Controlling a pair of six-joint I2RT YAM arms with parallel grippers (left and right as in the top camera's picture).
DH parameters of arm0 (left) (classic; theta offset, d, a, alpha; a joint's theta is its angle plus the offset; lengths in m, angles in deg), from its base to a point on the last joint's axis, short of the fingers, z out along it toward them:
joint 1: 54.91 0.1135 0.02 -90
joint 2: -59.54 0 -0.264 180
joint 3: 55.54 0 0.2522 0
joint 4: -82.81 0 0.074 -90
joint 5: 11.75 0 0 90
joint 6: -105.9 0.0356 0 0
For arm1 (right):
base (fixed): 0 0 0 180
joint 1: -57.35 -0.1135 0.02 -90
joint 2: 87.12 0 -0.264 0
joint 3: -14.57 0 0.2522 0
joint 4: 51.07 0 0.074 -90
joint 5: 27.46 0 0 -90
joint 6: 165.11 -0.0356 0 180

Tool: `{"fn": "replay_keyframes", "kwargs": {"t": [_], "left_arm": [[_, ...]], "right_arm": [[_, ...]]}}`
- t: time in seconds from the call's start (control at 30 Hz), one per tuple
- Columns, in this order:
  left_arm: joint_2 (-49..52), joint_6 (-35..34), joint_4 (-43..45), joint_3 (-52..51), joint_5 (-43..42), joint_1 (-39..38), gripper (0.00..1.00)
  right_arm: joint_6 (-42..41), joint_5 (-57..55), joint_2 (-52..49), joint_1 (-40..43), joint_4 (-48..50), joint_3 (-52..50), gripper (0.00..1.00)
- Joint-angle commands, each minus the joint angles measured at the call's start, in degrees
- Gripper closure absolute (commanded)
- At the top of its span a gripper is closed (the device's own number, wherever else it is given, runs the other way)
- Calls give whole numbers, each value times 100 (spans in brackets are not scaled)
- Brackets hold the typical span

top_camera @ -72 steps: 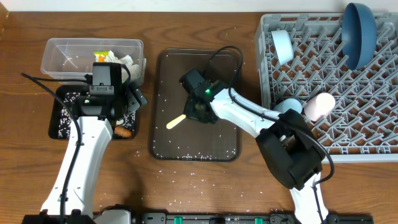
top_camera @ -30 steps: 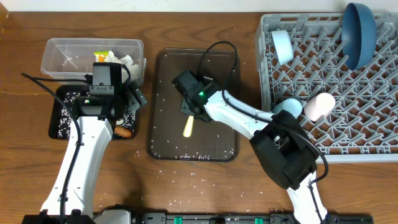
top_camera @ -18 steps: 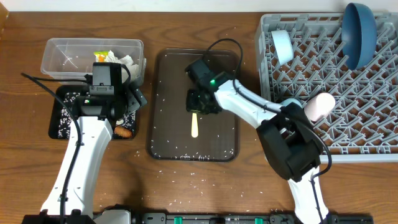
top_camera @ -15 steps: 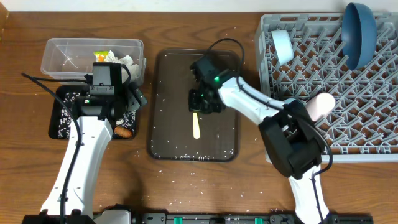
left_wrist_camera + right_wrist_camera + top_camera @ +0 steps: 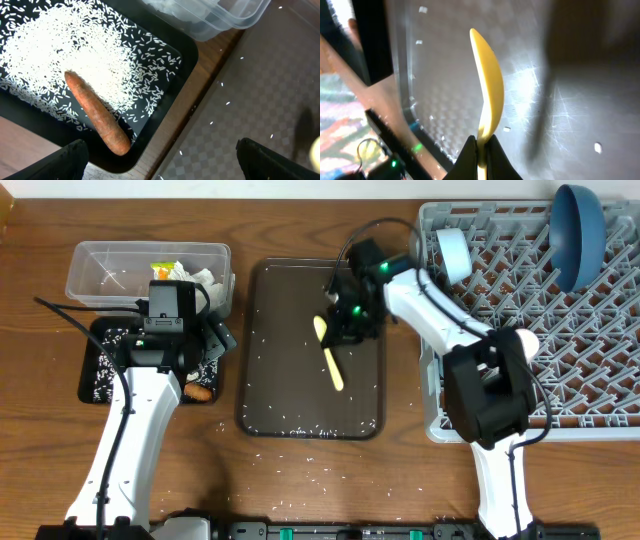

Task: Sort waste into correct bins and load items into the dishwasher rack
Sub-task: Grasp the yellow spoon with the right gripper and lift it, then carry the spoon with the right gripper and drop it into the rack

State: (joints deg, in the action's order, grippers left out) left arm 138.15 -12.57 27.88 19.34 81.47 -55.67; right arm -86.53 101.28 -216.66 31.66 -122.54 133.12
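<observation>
My right gripper [image 5: 350, 320] is shut on the handle of the yellow spoon [image 5: 329, 355] and holds it above the dark brown serving tray [image 5: 275, 390], near the tray's upper right. In the right wrist view the spoon [image 5: 489, 95] stands out from the gripper [image 5: 481, 155], bowl end away. My left gripper [image 5: 210, 340] is open and empty over the black tray's right edge [image 5: 175, 100]. That tray holds rice [image 5: 75, 65] and the carrot [image 5: 95, 115]. The clear tub [image 5: 100, 272] holds tissues [image 5: 203, 280] and the wrapper [image 5: 165, 270].
The grey rack [image 5: 600, 350] at the right holds the dark blue bowl-plate [image 5: 578, 230], a light blue cup [image 5: 453, 252] and a pink cup [image 5: 520, 342]. Loose rice grains lie on the brown tray and on the table [image 5: 310, 465] in front of it.
My right gripper has swung from the brown tray's middle up and right toward the rack, carrying the spoon, which has turned. The left arm has not moved.
</observation>
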Motion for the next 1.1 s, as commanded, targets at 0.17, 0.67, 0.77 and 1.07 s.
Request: {"fn": "replay_keyframes", "kwargs": {"t": [0.17, 0.67, 0.77, 1.07], "left_arm": [[-15, 35, -17, 98, 90, 15, 4], [-15, 35, -17, 98, 90, 15, 3], [-15, 35, -17, 98, 92, 15, 3], [-15, 35, -17, 98, 90, 15, 3]], "right_arm": [[789, 264, 833, 343, -168, 245, 99], [1445, -2037, 2599, 2527, -798, 245, 99], [1541, -2577, 2524, 2841, -592, 195, 99], [1628, -3593, 1856, 2981, 509, 125, 99]]}}
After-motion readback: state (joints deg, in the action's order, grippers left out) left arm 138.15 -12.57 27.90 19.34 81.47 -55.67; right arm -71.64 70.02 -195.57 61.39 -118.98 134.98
